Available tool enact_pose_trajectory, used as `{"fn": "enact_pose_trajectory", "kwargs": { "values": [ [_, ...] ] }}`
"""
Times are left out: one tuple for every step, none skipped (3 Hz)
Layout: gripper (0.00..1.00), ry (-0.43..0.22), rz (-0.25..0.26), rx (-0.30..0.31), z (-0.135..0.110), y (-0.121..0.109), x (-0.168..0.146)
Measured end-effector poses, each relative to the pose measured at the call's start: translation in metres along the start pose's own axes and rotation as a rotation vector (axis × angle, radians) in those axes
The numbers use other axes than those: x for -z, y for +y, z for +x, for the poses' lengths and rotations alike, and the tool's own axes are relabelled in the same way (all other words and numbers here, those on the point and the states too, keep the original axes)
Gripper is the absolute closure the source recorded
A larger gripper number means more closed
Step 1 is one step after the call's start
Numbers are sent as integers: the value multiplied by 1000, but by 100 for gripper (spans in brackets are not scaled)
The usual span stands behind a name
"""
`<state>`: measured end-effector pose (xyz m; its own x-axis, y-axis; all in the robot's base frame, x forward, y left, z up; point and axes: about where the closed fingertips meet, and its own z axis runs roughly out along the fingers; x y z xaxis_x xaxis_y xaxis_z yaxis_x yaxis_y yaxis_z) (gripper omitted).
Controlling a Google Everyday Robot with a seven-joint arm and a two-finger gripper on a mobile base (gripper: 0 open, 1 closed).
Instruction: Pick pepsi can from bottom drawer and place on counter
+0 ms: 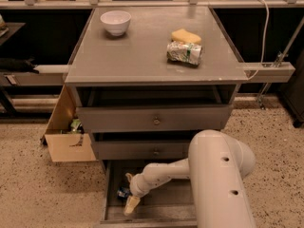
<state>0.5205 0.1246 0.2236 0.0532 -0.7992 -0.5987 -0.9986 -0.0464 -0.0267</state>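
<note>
The bottom drawer [110, 194] is pulled out at the foot of the grey cabinet. The pepsi can [123, 192], blue and small, lies near the drawer's left side. My gripper [129, 192] reaches down into the drawer on a white arm and sits right at the can, partly covering it. It is open and does not grip the can. The counter [142, 51] is the broad grey top of the cabinet, high above the gripper.
On the counter stand a white bowl [116, 22], a yellow sponge [186, 35] and a green-and-white foil packet [184, 52]. Two shut drawers with knobs [156, 121] overhang the open drawer. A cardboard box [66, 137] stands left of the cabinet. My arm's big white link [221, 179] fills the lower right.
</note>
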Motion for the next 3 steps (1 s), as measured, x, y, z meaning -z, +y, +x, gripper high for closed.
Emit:
{"fn": "enact_pose_trajectory", "kwargs": {
  "values": [
    [0, -16, 11, -26, 15, -5, -19],
    [0, -27, 9, -56, 30, -10, -35],
    [0, -35, 7, -88, 42, -16, -48]
  ]
}}
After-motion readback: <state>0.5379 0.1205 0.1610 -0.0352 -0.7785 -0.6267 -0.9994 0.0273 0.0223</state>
